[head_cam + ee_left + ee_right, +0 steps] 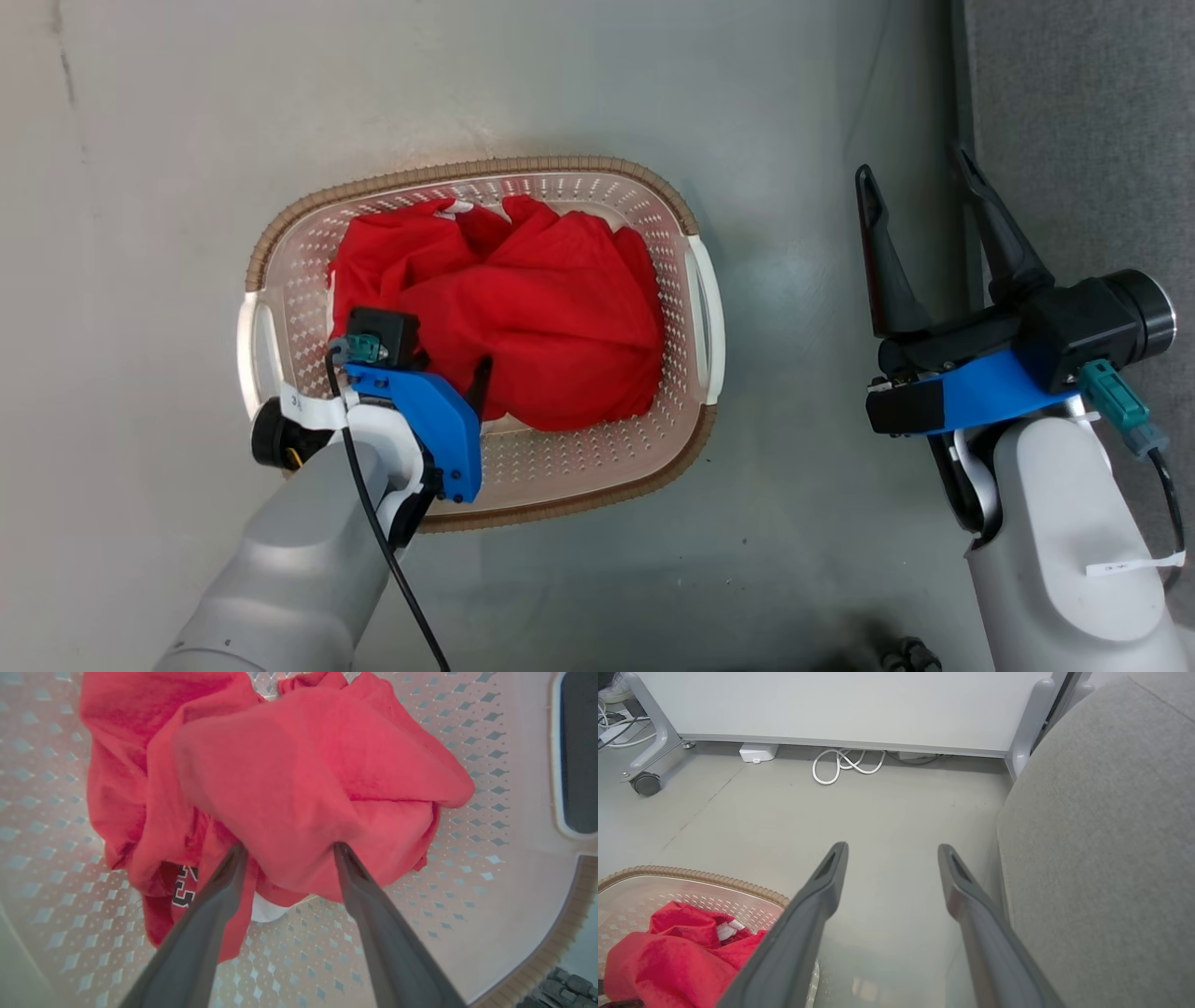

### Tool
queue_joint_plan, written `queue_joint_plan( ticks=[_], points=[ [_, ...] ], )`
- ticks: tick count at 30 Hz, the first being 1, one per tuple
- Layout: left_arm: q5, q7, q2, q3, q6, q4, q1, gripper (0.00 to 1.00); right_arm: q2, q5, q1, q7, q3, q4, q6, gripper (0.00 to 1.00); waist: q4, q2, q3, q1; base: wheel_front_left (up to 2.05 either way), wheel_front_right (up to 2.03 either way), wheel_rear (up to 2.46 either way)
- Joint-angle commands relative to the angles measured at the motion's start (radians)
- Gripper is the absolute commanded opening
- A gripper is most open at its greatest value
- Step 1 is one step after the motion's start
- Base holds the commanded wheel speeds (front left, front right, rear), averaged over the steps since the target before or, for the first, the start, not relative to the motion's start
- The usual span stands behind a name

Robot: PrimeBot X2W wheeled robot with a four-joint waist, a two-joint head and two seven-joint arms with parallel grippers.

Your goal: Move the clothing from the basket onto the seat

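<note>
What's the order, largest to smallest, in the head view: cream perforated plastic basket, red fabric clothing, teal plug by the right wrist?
1. cream perforated plastic basket
2. red fabric clothing
3. teal plug, smallest despite sitting nearer the camera

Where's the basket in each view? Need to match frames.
Head view: basket left of centre.
Left wrist view: basket, perforated inside behind the cloth, rim at lower right.
Right wrist view: basket in the lower-left corner.
Shared landmark: the red clothing inside it.
</note>
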Motion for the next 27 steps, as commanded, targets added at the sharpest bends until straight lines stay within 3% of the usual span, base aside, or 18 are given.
queue_joint_plan(
  ticks=[1,16,17,18,19,27],
  points=[
    [-0.006,-0.003,0.004,-0.005,-0.002,-0.003,-0.018,1.00,-0.004,-0.004,-0.015,-0.006,-0.003,-0.008,0.000,1.00,0.000,0.0000,0.010,-0.0001,0.00,0.00,0.00],
    [-0.109,-0.090,-0.002,-0.140,-0.002,-0.016,-0.099,1.00,-0.004,-0.005,-0.008,-0.006,-0.017,-0.032,0.000,1.00,-0.003,0.0000,0.062,-0.0001,0.00,0.00,0.00],
    [-0.111,-0.097,-0.004,-0.152,-0.002,-0.022,-0.102,0.90,-0.004,-0.004,-0.008,-0.006,-0.017,-0.032,0.000,1.00,-0.003,0.0000,0.064,-0.0001,0.00,0.00,0.00],
    [-0.118,-0.106,-0.002,-0.160,-0.002,-0.023,-0.106,0.32,-0.004,-0.004,-0.008,-0.006,-0.018,-0.033,0.000,1.00,-0.002,0.0000,0.065,-0.0001,0.00,0.00,0.00],
    [-0.124,-0.112,-0.001,-0.171,-0.002,-0.024,-0.110,0.00,-0.004,-0.004,-0.007,-0.006,-0.019,-0.033,0.000,1.00,-0.002,0.0000,0.065,-0.0001,0.00,0.00,0.00],
    [-0.180,-0.138,0.004,-0.249,-0.002,-0.040,-0.120,0.00,-0.004,-0.001,-0.012,-0.006,-0.017,-0.023,0.000,1.00,0.004,0.0000,0.058,-0.0001,0.00,0.00,0.00]
  ],
)
